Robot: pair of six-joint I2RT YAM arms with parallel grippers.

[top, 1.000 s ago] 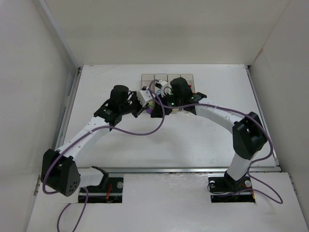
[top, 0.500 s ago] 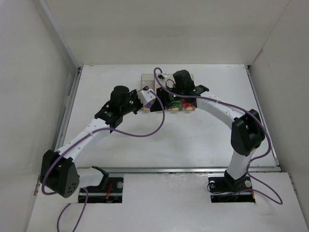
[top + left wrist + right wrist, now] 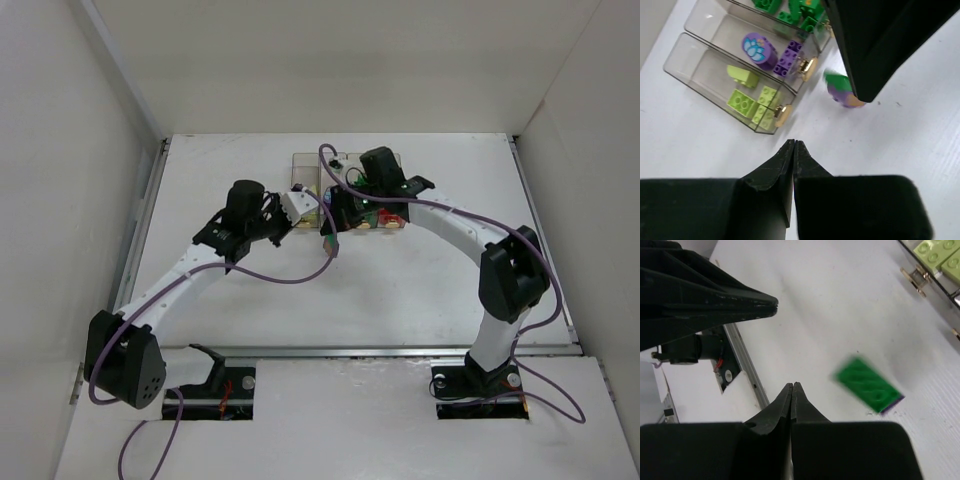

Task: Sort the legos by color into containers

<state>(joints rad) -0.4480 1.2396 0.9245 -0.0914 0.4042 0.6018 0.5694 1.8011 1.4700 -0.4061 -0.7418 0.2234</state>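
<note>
white table holds the containers, colours separated inside; we note one green-and-purple lego loose just beside them, likely awaiting splitting, with left gripper and right gripper fingers pressed together, empty.

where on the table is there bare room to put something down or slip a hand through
Widest bare patch: the table, from the near rail up to the loose green brick. Also bare: left of the containers, and the far right corner. Crowded: around that brick, just before the containers, where the left gripper and right gripper meet.
</note>
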